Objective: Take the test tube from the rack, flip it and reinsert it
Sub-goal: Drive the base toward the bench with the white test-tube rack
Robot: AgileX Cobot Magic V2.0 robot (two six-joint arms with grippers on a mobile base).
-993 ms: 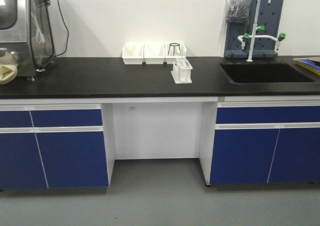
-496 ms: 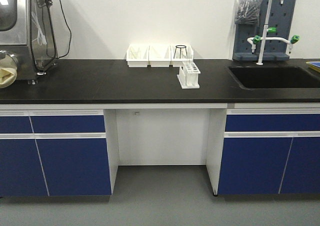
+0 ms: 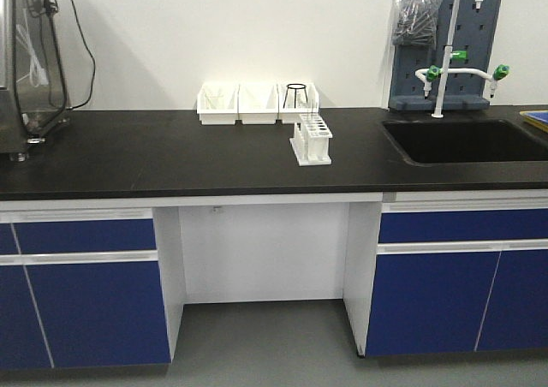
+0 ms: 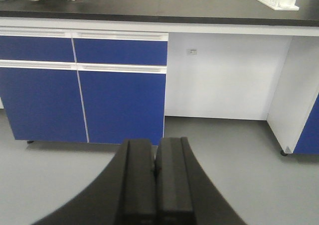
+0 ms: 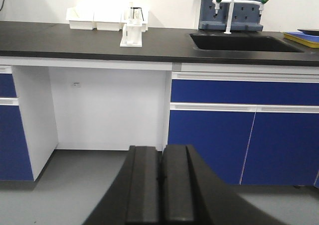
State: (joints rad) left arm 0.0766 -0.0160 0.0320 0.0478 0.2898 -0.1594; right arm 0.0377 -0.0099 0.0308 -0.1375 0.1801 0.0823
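Your rack (image 3: 311, 139) stands on the black counter (image 3: 154, 151), just before the white bins (image 3: 257, 104); it seems to hold clear tubes. Your left gripper (image 4: 155, 150) and right gripper (image 5: 161, 158) have jaws pressed together, empty.

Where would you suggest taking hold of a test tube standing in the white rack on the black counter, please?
Grip the test tube by its upper end, the part standing above the top plate of the rack, coming straight down from above. It stands upright, the rack encloses its lower part, and the white bins sit just behind, so a sideways approach looks crowded.
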